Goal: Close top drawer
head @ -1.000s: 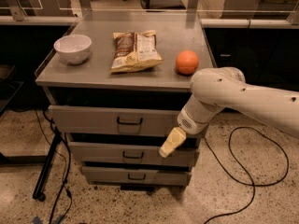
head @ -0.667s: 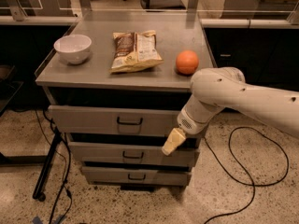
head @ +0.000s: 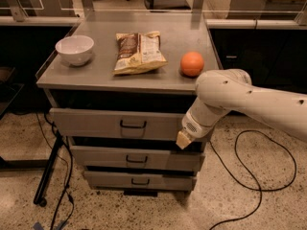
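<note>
The top drawer (head: 96, 123) is a wide grey metal drawer with a small dark loop handle (head: 133, 124) at its centre. It stands pulled out a little from the grey cabinet (head: 110, 75), with a dark gap above it. My gripper (head: 183, 140) is at the drawer's right end, its cream tip against the lower right corner of the front panel. The white arm reaches in from the right.
On the cabinet top sit a white bowl (head: 75, 49), a chip bag (head: 137, 51) and an orange (head: 192, 63). Two lower drawers (head: 136, 158) (head: 139, 180) are below. A black cable (head: 249, 176) loops on the floor at right; a dark stand leg (head: 48, 171) is at left.
The gripper has partly closed, staying at the lower right corner of the top drawer's front.
</note>
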Robot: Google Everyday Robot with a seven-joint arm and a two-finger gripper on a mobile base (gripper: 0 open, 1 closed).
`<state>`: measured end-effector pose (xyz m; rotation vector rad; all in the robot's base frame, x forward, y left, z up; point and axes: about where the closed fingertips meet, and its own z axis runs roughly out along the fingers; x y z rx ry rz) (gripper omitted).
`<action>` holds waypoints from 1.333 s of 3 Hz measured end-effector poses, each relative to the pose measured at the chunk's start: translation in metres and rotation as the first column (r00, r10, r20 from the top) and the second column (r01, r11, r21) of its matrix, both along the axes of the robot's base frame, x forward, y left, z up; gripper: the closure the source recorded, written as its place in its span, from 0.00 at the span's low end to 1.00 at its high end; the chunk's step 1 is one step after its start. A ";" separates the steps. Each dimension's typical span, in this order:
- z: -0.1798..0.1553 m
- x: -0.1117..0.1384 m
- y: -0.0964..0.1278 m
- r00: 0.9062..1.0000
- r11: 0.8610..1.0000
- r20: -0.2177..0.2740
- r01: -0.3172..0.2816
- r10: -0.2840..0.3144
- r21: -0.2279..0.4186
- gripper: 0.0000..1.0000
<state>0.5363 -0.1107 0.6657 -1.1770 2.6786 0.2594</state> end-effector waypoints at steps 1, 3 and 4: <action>0.002 0.015 0.008 1.000 1.000 0.007 0.000 0.000 0.004 0.88; -0.002 0.047 0.024 1.000 1.000 0.026 0.011 -0.011 0.001 1.00; -0.002 0.047 0.024 1.000 1.000 0.026 0.011 -0.011 0.001 0.82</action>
